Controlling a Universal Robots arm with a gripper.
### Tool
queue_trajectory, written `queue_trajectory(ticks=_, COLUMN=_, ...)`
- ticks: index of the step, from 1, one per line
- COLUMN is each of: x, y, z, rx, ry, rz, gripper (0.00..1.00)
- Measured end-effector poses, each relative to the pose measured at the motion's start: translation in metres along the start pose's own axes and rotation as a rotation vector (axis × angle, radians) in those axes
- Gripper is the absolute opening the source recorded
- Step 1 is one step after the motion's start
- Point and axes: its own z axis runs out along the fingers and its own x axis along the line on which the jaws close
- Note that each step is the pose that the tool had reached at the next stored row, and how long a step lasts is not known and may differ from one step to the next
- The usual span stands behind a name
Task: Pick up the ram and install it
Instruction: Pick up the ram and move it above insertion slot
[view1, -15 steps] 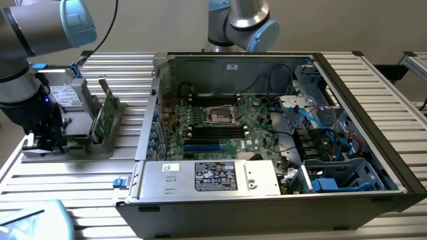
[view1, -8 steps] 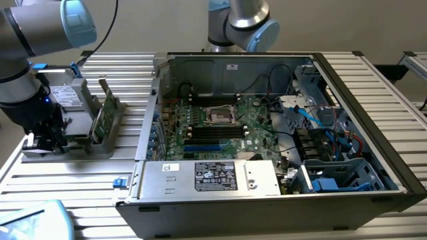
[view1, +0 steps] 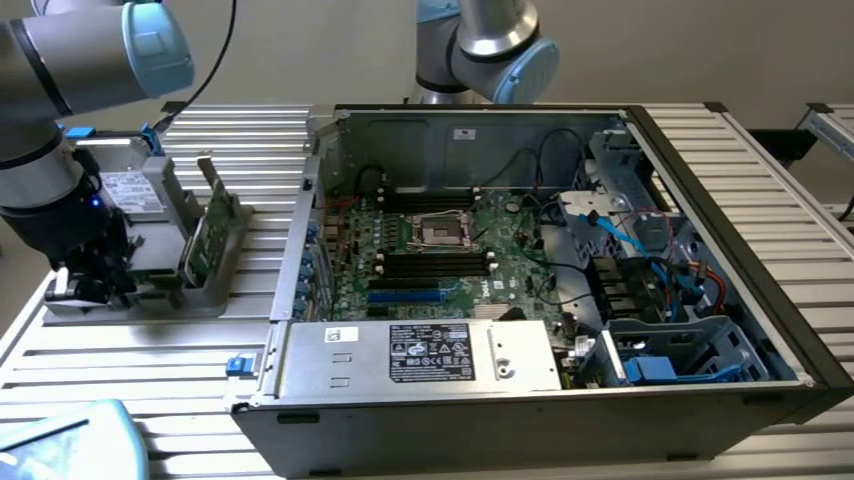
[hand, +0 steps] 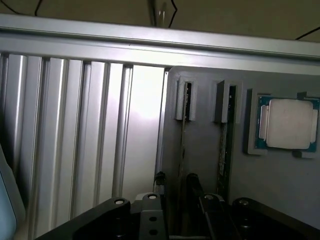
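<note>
Gripper (hand: 176, 183) at the exterior view's left, jaws apart, poised at the grey holder (view1: 200, 296), where the ram (hand: 183, 136) stands on edge in its slot beside a second stick (hand: 225, 140) — open computer case (view1: 534, 425) beyond, centre to right.

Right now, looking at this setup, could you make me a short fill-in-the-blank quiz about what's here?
The grey holder carries ____ ram sticks standing on edge.
Beside them lies a square silver ____ chip.
The gripper is over the holder, on the exterior view's ____ side.
Missing words: two; processor; left.
</note>
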Motion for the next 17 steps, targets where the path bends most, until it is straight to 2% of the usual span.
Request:
queue_trajectory(ticks=7, x=-0.0001, y=-0.0003, z=0.0059, rx=-0.001, ry=-0.0078, rz=0.04, gripper=0.31)
queue_trajectory(ticks=17, x=-0.0001, y=0.0012, z=0.0061, rx=-0.0012, ry=-0.0089, rz=0.04, gripper=0.31)
